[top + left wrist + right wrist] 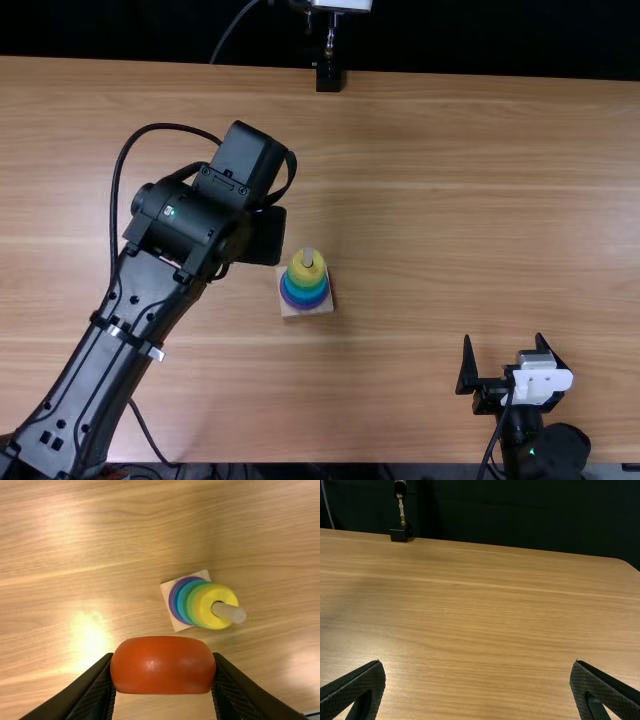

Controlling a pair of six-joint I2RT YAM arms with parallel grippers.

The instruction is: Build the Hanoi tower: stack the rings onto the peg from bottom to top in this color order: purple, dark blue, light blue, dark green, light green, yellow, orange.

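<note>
My left gripper [264, 238] angled out over the wooden table [430, 220], closed around the orange ring [163, 665], near the yellow-topped ring stack [307, 272] on its peg [231, 613], my right gripper [503, 337] by the near edge, spread wide, empty.

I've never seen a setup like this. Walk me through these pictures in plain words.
The machine is a pair of black robot arms, each ending in a two-fingered gripper, at a wooden table.

The top view looks down from above the table's near edge. The other two come from cameras on the arms' wrists, each with that arm's own fingers along the bottom.

On the table stands a square wooden base with a peg. Colored rings are stacked on it, from purple at the bottom to yellow on top.

The left gripper holds an orange ring between its fingers. The right gripper is open and holds nothing.
</note>
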